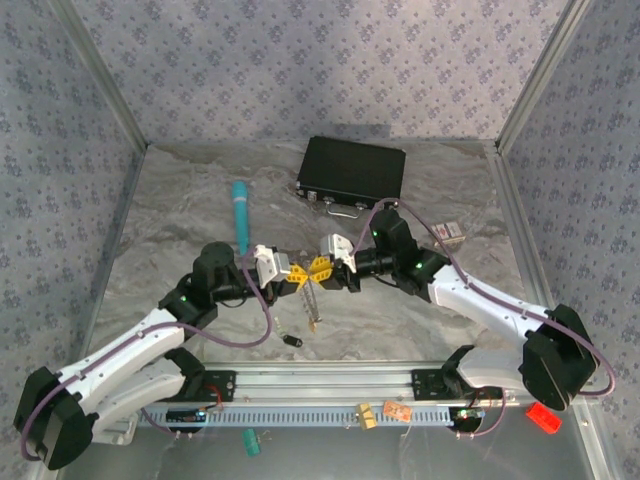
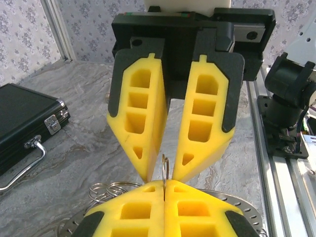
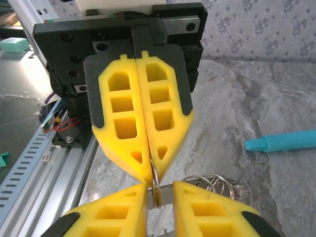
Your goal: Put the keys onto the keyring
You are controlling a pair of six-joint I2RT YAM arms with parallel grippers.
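Slippage risk: thin silvery wire keyring (image 3: 155, 183), pinched edge-on at the very tips of the closed yellow-fingered left gripper (image 2: 164, 183) and standing between the slightly parted fingers of the right gripper (image 3: 160, 191), could twist or spring free if those close off-centre.

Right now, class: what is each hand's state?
Left hand: closed on a thin metal ring.
Right hand: narrowly parted around that ring; grip cannot be told.
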